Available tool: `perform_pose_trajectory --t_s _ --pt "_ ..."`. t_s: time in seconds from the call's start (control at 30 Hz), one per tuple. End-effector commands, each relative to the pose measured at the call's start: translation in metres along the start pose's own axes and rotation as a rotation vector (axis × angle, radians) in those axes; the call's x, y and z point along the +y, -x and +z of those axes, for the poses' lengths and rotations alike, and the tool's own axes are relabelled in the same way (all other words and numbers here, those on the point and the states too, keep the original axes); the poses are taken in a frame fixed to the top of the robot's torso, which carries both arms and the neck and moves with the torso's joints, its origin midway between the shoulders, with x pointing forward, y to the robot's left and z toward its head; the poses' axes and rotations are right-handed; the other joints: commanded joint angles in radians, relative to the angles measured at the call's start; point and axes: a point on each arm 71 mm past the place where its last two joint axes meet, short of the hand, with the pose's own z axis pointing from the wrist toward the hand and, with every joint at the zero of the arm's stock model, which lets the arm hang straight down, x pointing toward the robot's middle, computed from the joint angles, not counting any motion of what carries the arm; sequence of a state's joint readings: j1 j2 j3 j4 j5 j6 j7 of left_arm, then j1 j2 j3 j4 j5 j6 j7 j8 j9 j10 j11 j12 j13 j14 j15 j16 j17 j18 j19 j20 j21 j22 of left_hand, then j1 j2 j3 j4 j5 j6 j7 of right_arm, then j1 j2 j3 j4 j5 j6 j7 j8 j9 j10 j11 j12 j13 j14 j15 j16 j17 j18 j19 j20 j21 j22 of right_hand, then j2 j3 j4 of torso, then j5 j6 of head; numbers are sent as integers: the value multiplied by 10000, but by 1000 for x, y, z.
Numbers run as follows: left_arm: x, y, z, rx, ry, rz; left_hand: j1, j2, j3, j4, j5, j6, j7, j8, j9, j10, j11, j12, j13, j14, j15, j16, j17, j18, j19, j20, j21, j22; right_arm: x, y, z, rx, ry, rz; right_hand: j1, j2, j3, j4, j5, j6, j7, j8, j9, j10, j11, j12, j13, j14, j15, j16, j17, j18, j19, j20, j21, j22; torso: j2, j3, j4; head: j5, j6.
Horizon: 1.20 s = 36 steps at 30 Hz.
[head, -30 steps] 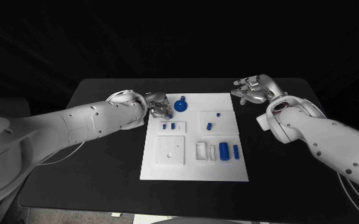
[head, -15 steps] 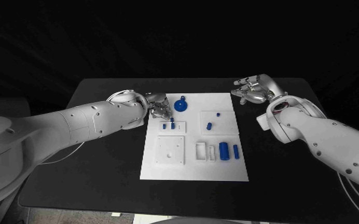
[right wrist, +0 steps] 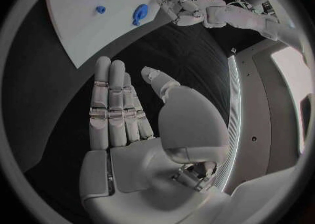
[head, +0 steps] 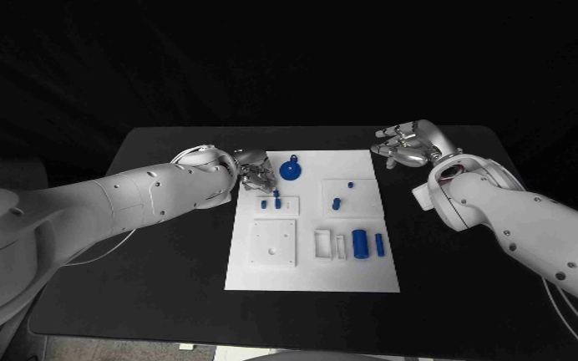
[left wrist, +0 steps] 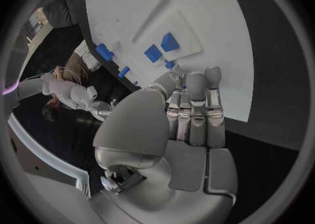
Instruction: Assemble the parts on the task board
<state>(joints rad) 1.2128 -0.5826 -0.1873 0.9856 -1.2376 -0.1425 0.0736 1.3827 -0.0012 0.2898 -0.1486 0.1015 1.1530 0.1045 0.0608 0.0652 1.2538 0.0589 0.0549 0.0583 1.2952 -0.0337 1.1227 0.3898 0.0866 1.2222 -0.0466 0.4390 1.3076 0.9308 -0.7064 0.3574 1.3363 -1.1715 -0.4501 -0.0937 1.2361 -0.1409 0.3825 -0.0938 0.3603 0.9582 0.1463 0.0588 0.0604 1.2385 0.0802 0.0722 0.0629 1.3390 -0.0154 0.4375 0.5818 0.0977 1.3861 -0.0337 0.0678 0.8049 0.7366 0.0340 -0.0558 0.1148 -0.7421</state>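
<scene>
Left hand (head: 256, 172) fingers together, pinching small blue part (left wrist: 169, 64) over flat white task board (head: 313, 269); right hand (head: 405, 145) spread.

A black table (head: 157, 294) with rounded corners stands before a backdrop that is black all the way up, with no wall, window or lamp to be made out in the head view. At the picture's lower left corner, below the table's edge, a strip of paler grey floor (head: 73, 349) shows. The right wrist view takes in a pale wall panel (right wrist: 262, 103) with a thin bright band of light (right wrist: 233, 98) running down beside it, and a brighter patch (right wrist: 292, 77) at the circle's rim.
</scene>
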Motion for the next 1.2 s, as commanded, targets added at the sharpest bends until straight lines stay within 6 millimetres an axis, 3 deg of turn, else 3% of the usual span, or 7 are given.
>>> perform_pose_trajectory --t_s 0.03,0.2,0.5,0.83,0.97,1.07,1.2 --pt "0 2 0 -299 -18 -26 36 -133 86 -17 6 -120 14 14 -12 -79 -6 35 2 -9 48 6 5 201 -22 -14 35 203 1 0 0 21 69 1 -16 -71 -12 18 44 59 13 19 8 -85 -19 -17 -13 -1 78 2 -10 159 -5 50 60 -10 2 1 4 -6 1" --pt "1 5 -1 -633 -98 -184 64 -296 210 -92 40 -554 31 14 -17 -149 22 35 1 -19 63 -17 -11 228 -28 2 51 208 0 0 0 10 66 -3 -16 -71 -12 18 44 59 13 19 8 -85 -19 -17 -13 -1 78 2 -10 159 -5 50 60 -10 3 -12 -2 -18 13" --pt "-1 11 -4 -1396 -539 -455 91 -664 545 -320 107 -740 121 22 -13 -491 167 59 5 -379 169 -240 -108 270 -302 82 56 213 0 0 0 5 77 1 2 -74 -11 4 38 60 13 18 7 -104 -14 -19 -13 2 78 3 -15 163 1 48 64 -34 3 -16 4 -58 1" --pt "-7 10 -10 -1368 -1420 -222 383 -660 365 -669 197 -196 42 55 10 70 18 134 22 -596 75 -252 -124 193 -606 -3 210 255 0 0 0 15 83 -9 -3 -65 33 -44 13 321 -6 31 19 -88 -26 -17 -14 24 64 29 1 167 26 36 84 -1 4 -10 2 -81 -7" --pt "-11 6 -11 -1006 -1751 331 600 -589 686 -1298 337 -9 -11 27 -5 15 75 155 25 -880 45 -136 -69 239 -1182 -74 1158 289 -1 0 0 24 77 -16 -4 -59 44 -54 15 372 -9 34 22 -86 -27 -18 -14 29 61 35 6 168 31 33 88 7 1 -15 8 -86 -2" --pt "-15 4 -11 -751 -1997 970 745 -666 722 -1316 335 21 -89 21 -10 -62 61 401 49 -1103 9 125 58 235 -1624 -102 1875 259 -1 0 0 37 75 -18 -18 -61 49 -62 13 391 -11 32 21 -86 -29 -19 -14 38 58 44 12 169 40 30 93 17 4 -18 15 -85 10" --pt "-17 2 -10 -590 -2098 1571 857 -693 512 -1329 320 -1 -152 19 -11 -134 2 1017 90 -1248 -23 448 204 216 -1767 -135 2120 230 -1 0 0 51 78 -16 -18 -61 49 -62 13 391 -11 32 21 -86 -29 -19 -14 38 58 44 12 169 40 30 93 17 2 -10 3 -70 20"
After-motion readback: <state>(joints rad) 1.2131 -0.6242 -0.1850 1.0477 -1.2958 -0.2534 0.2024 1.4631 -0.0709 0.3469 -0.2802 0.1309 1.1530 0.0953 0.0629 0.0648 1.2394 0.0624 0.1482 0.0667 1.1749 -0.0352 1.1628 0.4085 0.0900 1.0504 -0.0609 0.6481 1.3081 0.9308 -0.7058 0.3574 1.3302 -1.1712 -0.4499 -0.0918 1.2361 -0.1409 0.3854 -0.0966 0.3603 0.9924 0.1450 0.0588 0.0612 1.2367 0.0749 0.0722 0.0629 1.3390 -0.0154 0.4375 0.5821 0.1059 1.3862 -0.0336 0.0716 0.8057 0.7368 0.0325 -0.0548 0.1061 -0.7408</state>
